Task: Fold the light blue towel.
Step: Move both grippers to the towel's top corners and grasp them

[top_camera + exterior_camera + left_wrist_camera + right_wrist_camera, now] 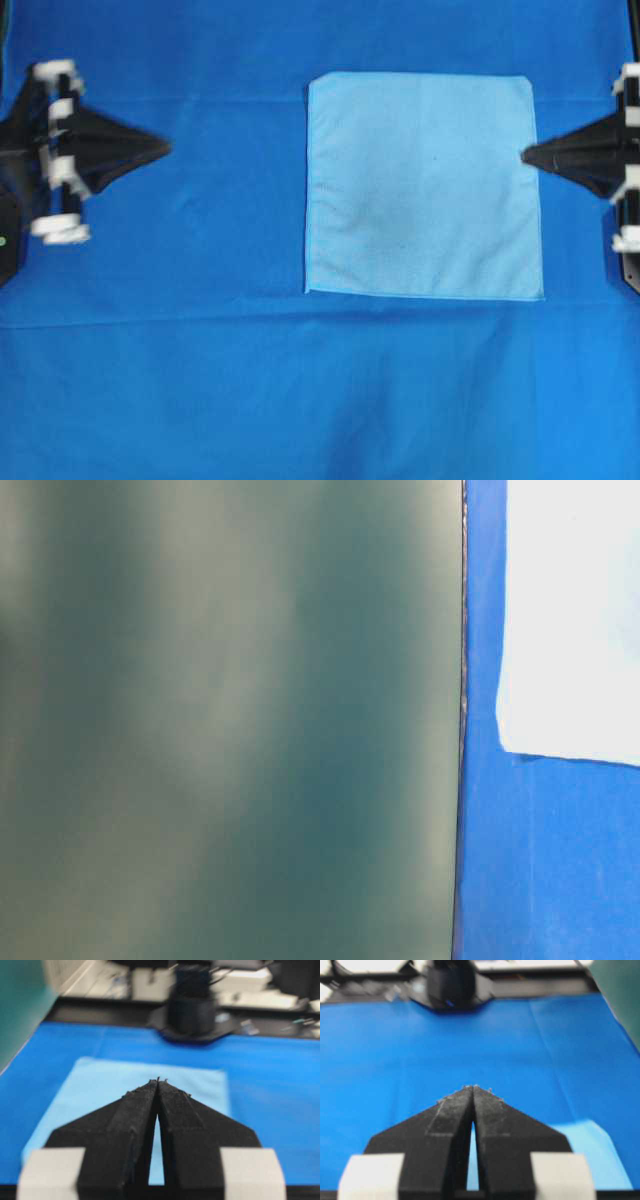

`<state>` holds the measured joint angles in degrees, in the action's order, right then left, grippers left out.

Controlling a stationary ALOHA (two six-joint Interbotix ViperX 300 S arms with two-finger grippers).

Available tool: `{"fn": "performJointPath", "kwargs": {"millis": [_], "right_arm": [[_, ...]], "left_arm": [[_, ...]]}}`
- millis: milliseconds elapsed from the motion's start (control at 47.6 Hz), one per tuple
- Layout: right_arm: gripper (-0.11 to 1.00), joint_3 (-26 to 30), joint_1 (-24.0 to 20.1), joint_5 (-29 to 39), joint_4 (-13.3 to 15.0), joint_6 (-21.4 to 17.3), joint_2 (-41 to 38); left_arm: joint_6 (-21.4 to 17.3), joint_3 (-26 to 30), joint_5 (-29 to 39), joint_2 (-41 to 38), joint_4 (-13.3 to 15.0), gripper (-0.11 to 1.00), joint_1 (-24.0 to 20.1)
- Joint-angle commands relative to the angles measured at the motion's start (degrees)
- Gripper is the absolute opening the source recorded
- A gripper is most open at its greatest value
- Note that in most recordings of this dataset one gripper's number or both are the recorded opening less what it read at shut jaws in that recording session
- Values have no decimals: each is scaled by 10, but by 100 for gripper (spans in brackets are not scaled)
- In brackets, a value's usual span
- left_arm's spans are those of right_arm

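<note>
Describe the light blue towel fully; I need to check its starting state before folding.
The light blue towel is a pale, near-square cloth, seemingly microfibre, with a thin hem. It lies flat and unfolded, with faint ripples, on the darker blue table cloth, right of centre in the overhead view. The shut right gripper has its tip at the towel's right edge; contact is unclear.

Royal-blue table cloth (200, 380) covers the whole work surface, lightly creased. Dark green panel (230, 720) stands along its edge.
</note>
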<state>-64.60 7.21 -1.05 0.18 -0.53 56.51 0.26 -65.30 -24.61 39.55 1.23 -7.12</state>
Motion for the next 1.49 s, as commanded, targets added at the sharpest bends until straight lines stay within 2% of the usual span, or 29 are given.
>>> {"fn": "performJointPath", "kwargs": {"millis": [0, 84, 126, 168, 315, 357, 420, 462, 567, 672, 966, 1259, 1385, 1469], "right_arm": [[0, 13, 29, 23, -3, -1, -3], [1, 10, 63, 49, -3, -2, -4], [1, 9, 86, 65, -3, -2, -9], [7, 7, 106, 76, -2, -2, -13], [51, -4, 192, 100, 2, -1, -42], [60, -8, 224, 101, 4, -1, -55], [60, -15, 258, 100, 9, -1, -76], [58, -18, 279, 98, 12, -1, -93], [57, -25, 325, 83, 21, 1, -149], [57, -24, 351, 64, 26, 1, -207], [57, -10, 383, -29, 40, 5, -374], [56, 15, 407, -54, 51, 7, -471], [55, 17, 417, -57, 51, 8, -488], [50, 17, 417, -57, 52, 9, -495]], "left_arm": [[3, 30, -18, -53, 1, 0, -29], [4, 54, -18, -103, 2, 1, -47], [6, 69, -18, -127, 2, 6, -54], [6, 86, -16, -160, 2, 15, -64], [5, 142, -4, -254, 2, 60, -98], [5, 156, -1, -280, 2, 71, -107], [5, 185, 11, -319, 2, 84, -121], [4, 199, 18, -340, 2, 88, -129], [-1, 230, 25, -388, 2, 87, -149], [-3, 259, 25, -440, 2, 87, -170], [-3, 320, 25, -560, 2, 87, -200], [-6, 358, 29, -618, 2, 85, -203], [-6, 367, 43, -624, 2, 78, -204], [-9, 370, 55, -627, 2, 64, -201]]}}
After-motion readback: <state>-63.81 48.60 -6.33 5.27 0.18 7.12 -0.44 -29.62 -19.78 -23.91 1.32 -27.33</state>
